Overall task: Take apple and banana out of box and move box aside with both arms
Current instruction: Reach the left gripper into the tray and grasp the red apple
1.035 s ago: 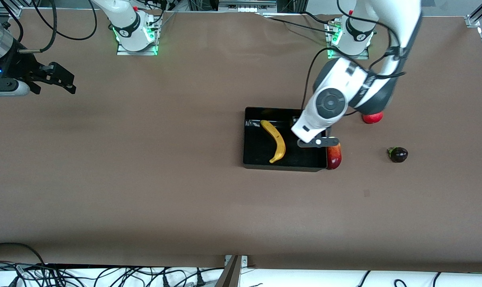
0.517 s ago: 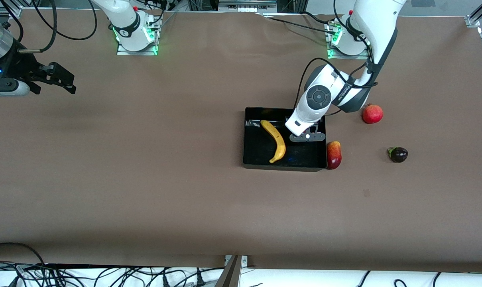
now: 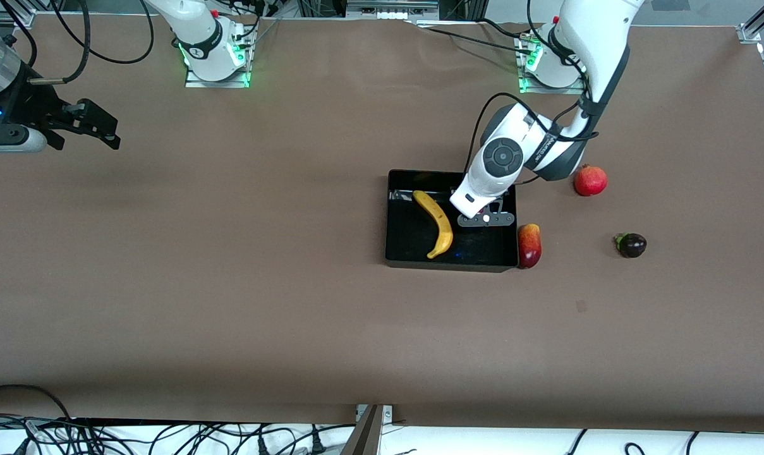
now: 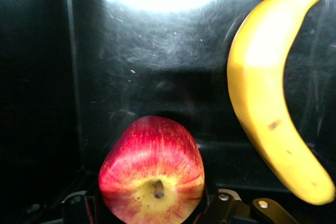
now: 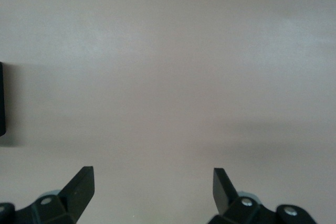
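The glossy black box (image 3: 413, 243) lies mid-table toward the left arm's end. The yellow banana (image 3: 437, 222) lies in it and also shows in the left wrist view (image 4: 262, 98). My left gripper (image 3: 486, 218) is low inside the box beside the banana. In the left wrist view it (image 4: 152, 211) is shut on the red apple with a yellow patch (image 4: 152, 169), just over the box floor (image 4: 157, 51). The wrist hides the apple in the front view. My right gripper (image 3: 94, 123) waits open and empty over bare table at the right arm's end, and it shows open in its wrist view (image 5: 152, 184).
A red-and-yellow fruit (image 3: 529, 245) lies against the outside of the box wall at the left arm's end. A round red fruit (image 3: 590, 180) and a small dark purple fruit (image 3: 631, 244) lie farther toward that end. Cables hang along the table's near edge.
My left arm has come down from over the box's edge into the box with the apple, uncovering the round red fruit. The right arm has not moved.
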You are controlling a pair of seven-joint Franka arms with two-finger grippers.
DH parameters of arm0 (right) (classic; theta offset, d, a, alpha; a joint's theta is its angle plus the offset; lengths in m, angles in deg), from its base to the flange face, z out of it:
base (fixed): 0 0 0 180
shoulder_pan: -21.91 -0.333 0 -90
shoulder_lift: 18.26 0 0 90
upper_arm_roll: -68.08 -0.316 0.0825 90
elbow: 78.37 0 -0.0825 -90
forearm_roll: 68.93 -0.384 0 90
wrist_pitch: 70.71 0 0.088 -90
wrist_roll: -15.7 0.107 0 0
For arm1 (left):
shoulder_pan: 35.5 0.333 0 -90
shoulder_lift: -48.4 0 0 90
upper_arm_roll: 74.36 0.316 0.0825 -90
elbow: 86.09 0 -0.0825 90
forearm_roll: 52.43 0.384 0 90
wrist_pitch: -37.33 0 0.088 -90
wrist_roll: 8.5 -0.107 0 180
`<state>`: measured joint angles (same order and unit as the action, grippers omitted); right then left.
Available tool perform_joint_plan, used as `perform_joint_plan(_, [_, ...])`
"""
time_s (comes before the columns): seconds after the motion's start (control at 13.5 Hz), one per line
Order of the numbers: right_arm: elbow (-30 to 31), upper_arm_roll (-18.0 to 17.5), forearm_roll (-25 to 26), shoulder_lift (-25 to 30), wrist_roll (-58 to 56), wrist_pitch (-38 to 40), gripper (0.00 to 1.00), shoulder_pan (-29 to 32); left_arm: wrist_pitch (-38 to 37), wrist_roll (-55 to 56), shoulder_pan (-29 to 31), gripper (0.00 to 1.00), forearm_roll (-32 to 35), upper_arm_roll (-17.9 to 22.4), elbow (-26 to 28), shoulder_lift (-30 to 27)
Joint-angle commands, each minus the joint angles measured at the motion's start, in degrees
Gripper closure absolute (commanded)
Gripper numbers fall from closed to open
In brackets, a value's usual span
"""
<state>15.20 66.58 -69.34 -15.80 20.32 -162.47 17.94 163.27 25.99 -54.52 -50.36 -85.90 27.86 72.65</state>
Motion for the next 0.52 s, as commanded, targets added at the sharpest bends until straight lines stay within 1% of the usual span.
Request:
perform_joint_plan(0.0, [-0.8, -0.5, -0.5, -0.1, 0.7, 0.2, 0.00, 0.4, -17.2, 0.1, 0.1, 0.99, 0.7, 1.2, -11.8, -1.4])
perform_joint_plan(0.07, [-0.8, -0.5, -0.5, -0.1, 0.7, 0.1, 0.00, 0.4, -23.2, -0.8, 1.2, 0.99, 0.7, 1.5, -15.3, -1.4])
perform_joint_plan(0.15, [-0.8, -0.5, -0.5, -0.1, 0.7, 0.1, 0.00, 0.4, -26.8, -3.1, 3.4, 0.99, 1.4, 1.5, -16.9, -1.5])
perform_joint_plan(0.3, [-0.8, -0.5, -0.5, -0.1, 0.7, 0.1, 0.00, 0.4, -29.3, -11.7, 8.4, 0.99, 3.4, 1.3, -15.9, -3.2])
perform_joint_plan(0.37, [-0.8, -0.5, -0.5, -0.1, 0.7, 0.1, 0.00, 0.4, -29.7, -17.4, 11.9, 0.99, 3.4, 1.2, -14.0, -4.1])
perform_joint_plan(0.44, [-0.8, -0.5, -0.5, -0.1, 0.7, 0.0, 0.00, 0.4, -29.4, -23.3, 15.4, 0.95, 3.4, 0.7, -11.5, -4.7])
